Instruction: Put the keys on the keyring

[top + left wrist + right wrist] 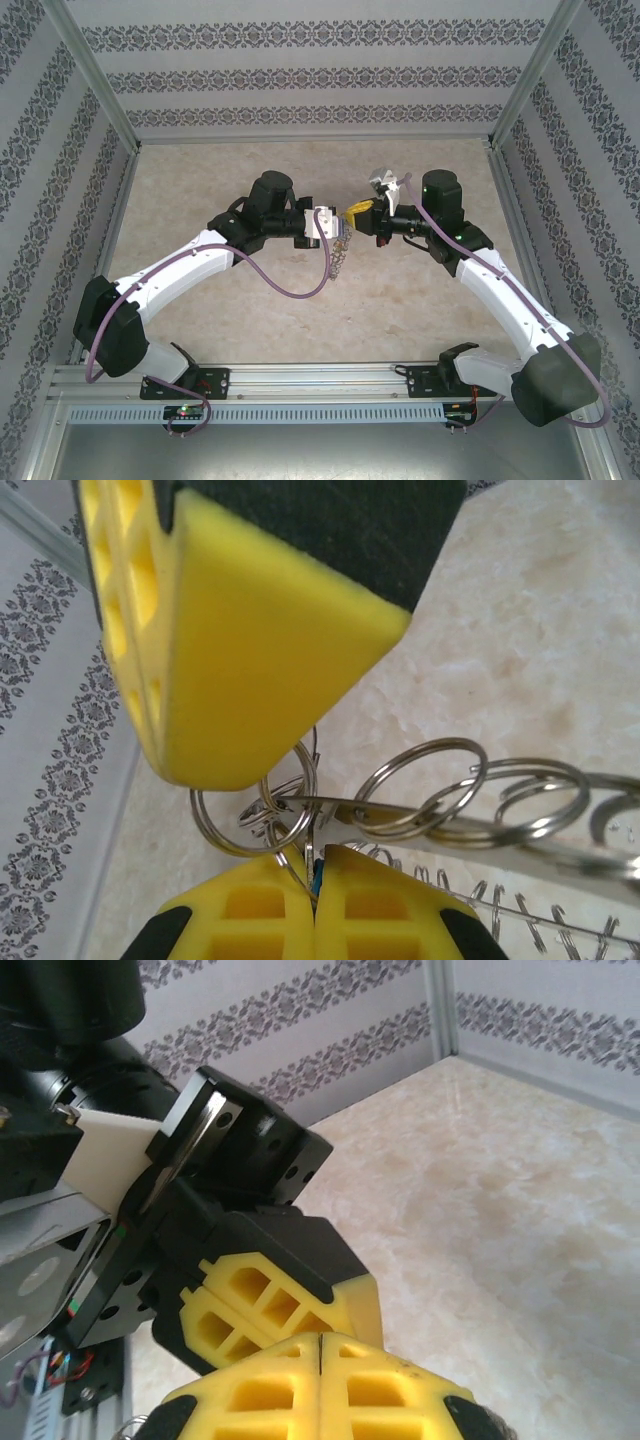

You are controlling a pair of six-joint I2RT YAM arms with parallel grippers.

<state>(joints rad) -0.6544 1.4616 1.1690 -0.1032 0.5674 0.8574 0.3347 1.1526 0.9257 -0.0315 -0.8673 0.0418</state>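
Both grippers meet tip to tip above the middle of the table. My left gripper (338, 228) (314, 865) is shut on a blue key (316, 880), of which just a thin blue sliver shows between the pads, with a thin wire loop pinched beside it. The keyring (430, 805), a grey metal ring hung with several split rings and small loops, hangs in the air (341, 256). My right gripper (362, 214) (319, 1345) is shut, and its yellow fingers (260, 650) hold up the keyring's left end. The left fingers (262, 1303) sit just beyond the right's tips.
The tabletop (420, 300) is pale and marble-patterned. Patterned walls with metal corner posts (95, 75) close it in on three sides. An aluminium rail (320, 375) carries both arm bases along the near edge.
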